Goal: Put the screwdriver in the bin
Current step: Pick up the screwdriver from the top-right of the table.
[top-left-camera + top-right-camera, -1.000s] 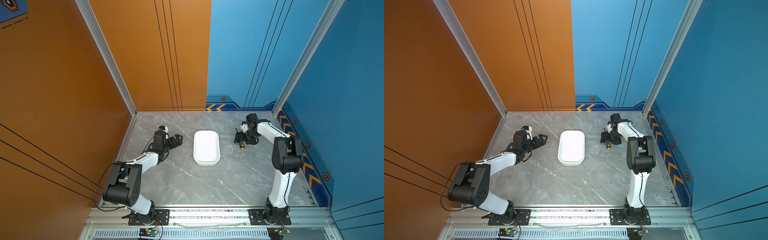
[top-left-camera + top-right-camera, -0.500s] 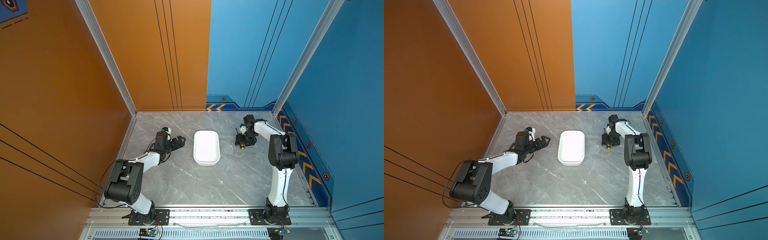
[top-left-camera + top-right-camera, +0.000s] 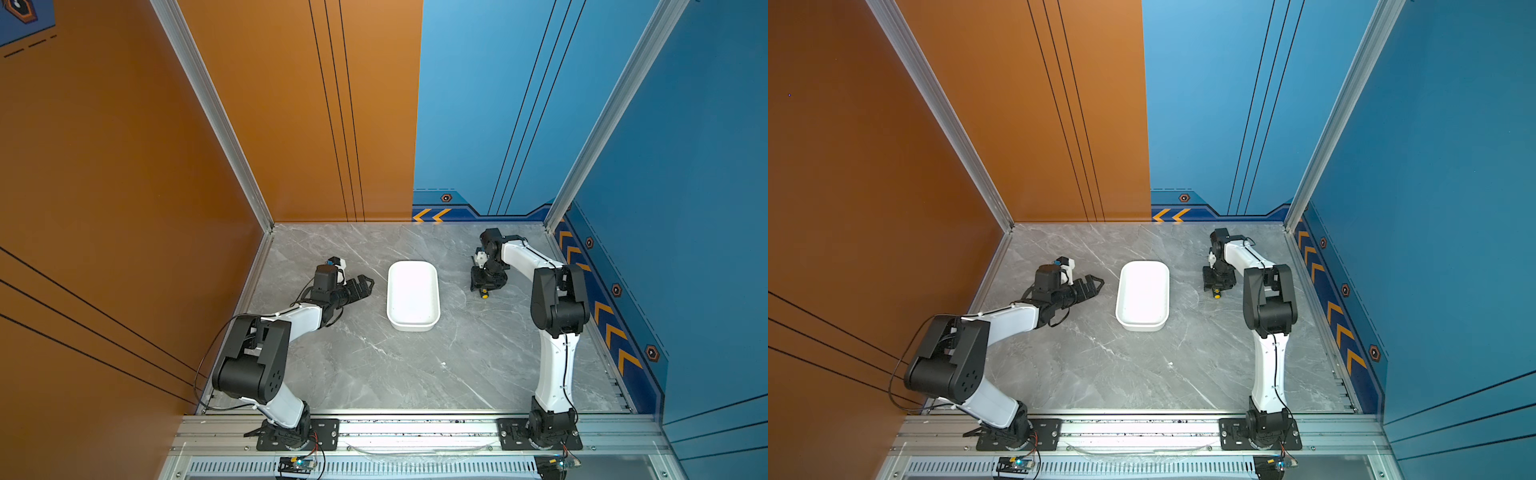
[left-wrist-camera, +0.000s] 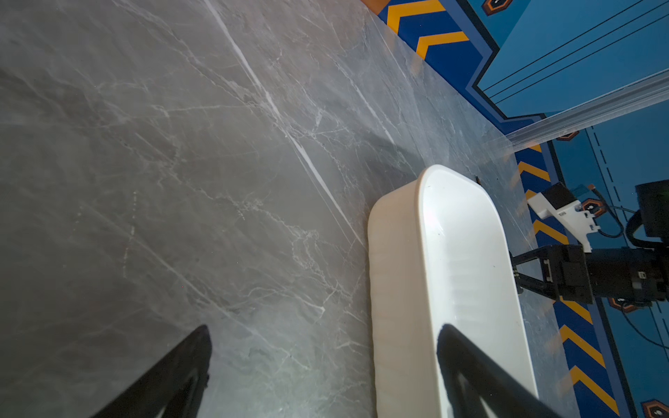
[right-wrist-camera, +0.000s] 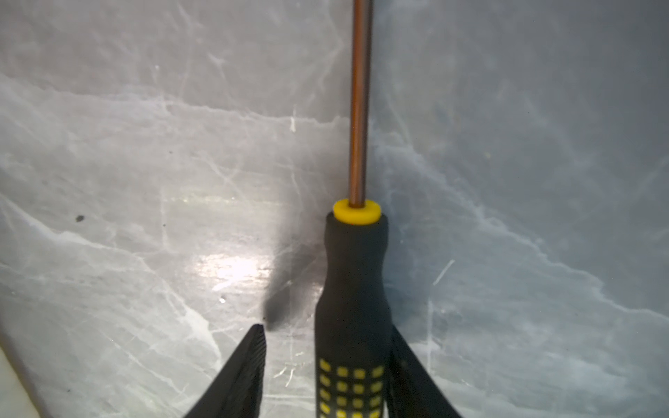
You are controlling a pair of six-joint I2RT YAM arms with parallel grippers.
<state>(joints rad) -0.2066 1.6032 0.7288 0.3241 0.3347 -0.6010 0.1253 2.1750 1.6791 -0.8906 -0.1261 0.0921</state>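
Note:
The screwdriver (image 5: 353, 289), with a black handle, yellow dots and a thin shaft, lies on the grey marble table to the right of the bin. My right gripper (image 5: 325, 329) straddles its handle. One finger touches the handle and the other finger (image 5: 249, 362) stands a small gap away, so the gripper is open. In both top views the right gripper (image 3: 482, 284) (image 3: 1216, 284) points down over it, and only the screwdriver's yellow end (image 3: 484, 296) (image 3: 1217, 296) shows. The white bin (image 3: 412, 295) (image 3: 1143, 295) (image 4: 463, 275) is empty. My left gripper (image 3: 368, 284) (image 3: 1098, 284) (image 4: 324, 329) is open and empty, low beside the bin's left side.
An orange wall bounds the table (image 3: 415, 374) on the left and blue walls stand at the back and right. The right arm's elbow (image 3: 559, 303) rises near the right wall. The right arm's wrist (image 4: 597, 271) shows beyond the bin in the left wrist view.
The right gripper's jaws have narrowed round the screwdriver handle, and its arm has shifted over it. The left gripper has moved slightly toward the bin.

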